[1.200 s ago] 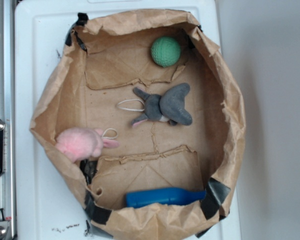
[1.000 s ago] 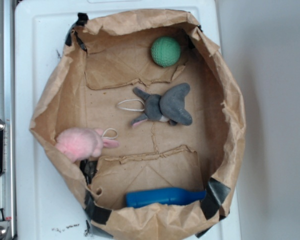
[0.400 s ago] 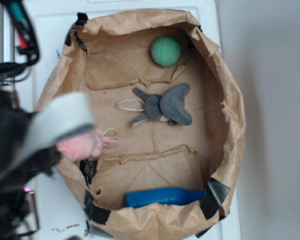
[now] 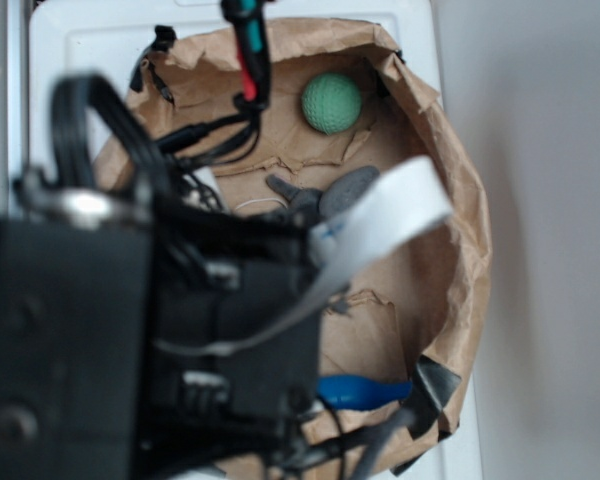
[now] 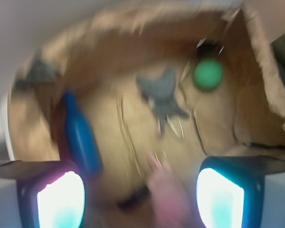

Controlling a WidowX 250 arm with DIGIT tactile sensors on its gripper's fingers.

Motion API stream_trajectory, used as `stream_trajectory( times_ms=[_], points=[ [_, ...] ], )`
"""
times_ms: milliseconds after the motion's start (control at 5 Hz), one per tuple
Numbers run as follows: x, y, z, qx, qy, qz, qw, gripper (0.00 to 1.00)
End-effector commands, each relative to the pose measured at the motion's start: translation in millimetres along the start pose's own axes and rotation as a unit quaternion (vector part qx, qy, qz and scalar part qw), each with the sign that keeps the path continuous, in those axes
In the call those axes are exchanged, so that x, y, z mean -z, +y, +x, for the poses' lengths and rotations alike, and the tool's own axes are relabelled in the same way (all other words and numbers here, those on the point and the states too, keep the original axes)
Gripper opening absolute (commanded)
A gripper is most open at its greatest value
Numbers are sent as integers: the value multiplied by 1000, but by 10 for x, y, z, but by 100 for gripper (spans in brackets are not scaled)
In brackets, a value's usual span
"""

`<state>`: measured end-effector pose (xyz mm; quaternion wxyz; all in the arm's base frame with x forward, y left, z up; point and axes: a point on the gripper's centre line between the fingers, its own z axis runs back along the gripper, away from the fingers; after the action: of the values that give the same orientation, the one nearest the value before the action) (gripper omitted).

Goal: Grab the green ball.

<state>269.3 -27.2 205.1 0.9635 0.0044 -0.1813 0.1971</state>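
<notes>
Green ball (image 4: 331, 103): lying on the floor of the paper bag, at the far right inside, close beneath the folded rim; nothing is touching it. In the wrist view it (image 5: 208, 74) is showing as a blurred green disc toward the upper right.
Paper bag (image 4: 460, 200): brown, opened wide with its rim rolled down, sitting on the white table (image 4: 80, 50); black tape is showing at its near right corner.
Claw (image 5: 140, 202): its two fingertips (image 5: 61, 199) are framing the lower corners of the wrist view, glowing pale, with a wide gap standing between them; holding nothing. It is hanging well apart from the ball.
Arm (image 4: 130, 320): out of focus, filling the left and near part of the exterior view, with black cables and a white ribbon cable crossing over the bag.
Grey plush toy (image 4: 345, 192): lying mid-bag, nearer than the ball and apart from it, partly hidden by the arm.
Blue bottle (image 4: 365, 392): lying along the near wall of the bag, partly covered by the arm.
Pink plush (image 5: 168, 194): showing only in the wrist view, blurred, between the fingertips.
</notes>
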Motion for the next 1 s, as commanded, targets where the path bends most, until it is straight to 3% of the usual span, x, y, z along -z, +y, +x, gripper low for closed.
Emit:
stream_trajectory(
  times_ms=[0, 400, 800],
  points=[
    [-105, -5, 71, 0, -19, -9, 1000, 100],
    [-105, -5, 71, 0, -19, -9, 1000, 100],
    [551, 34, 170, -82, -66, 22, 994, 100]
  ],
)
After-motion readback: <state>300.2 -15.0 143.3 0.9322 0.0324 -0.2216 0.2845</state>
